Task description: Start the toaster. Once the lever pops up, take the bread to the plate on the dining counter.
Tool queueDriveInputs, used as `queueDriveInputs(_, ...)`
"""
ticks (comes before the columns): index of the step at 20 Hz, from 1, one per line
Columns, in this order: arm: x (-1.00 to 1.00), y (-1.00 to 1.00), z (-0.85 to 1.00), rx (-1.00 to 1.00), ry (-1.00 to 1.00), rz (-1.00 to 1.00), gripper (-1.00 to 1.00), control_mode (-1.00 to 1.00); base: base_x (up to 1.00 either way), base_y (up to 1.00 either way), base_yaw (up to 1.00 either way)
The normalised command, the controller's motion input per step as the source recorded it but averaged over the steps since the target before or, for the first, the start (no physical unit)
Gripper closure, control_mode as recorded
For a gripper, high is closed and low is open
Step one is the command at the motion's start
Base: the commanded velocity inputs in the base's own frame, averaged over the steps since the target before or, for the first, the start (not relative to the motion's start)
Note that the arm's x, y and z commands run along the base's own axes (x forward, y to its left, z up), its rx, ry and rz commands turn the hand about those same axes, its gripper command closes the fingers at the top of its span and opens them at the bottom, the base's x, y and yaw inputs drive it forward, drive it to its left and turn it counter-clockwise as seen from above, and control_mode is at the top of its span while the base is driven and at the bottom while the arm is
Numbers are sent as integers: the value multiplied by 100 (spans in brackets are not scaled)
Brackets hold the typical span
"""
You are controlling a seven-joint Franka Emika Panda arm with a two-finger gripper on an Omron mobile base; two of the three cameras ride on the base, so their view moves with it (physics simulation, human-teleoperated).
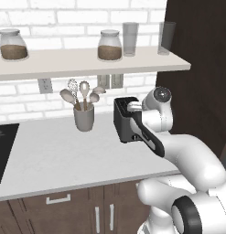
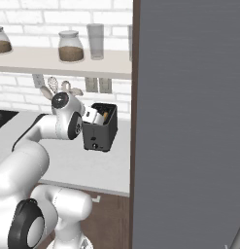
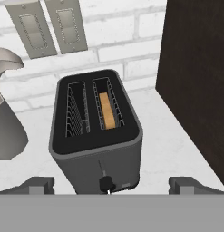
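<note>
Spread wide, the jaws of the gripper (image 3: 111, 185) are seen with nothing held between them, one fingertip low at either side of the hand view. Between those tips and just ahead stands the toaster (image 3: 96, 136), its narrow front end turned toward the hand and its long axis running straight away toward the brick wall. The lever (image 3: 105, 183) is found low on that near face, on the midline between the tips, already pressed down, so a wait for it to pop up is judged to be what the next move calls for. The bread (image 3: 107, 110) is lodged in the right-hand slot, sunk below the top, its long edge parallel to the toaster's axis. In the left base view the toaster is set on the light worktop (image 1: 64, 155), with a utensil crock (image 1: 84, 116) to its left and a dark cabinet wall (image 3: 199, 81) close on its right. The plate and dining counter are not described.
</note>
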Motion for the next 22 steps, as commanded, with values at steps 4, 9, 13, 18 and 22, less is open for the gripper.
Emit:
queueDriveInputs(4, 0, 0, 0, 0, 0, 0, -100, -100, 0, 0, 0)
queueDriveInputs(9, 0, 0, 0, 0, 0, 0, -100, -100, 0, 0, 0)
queueDriveInputs(13, 0, 0, 0, 0, 0, 0, -100, -100, 0, 0, 0)
queueDriveInputs(18, 0, 0, 0, 0, 0, 0, -100, -100, 0, 0, 0)
queueDriveInputs(22, 0, 0, 0, 0, 0, 0, -100, -100, 0, 0, 0)
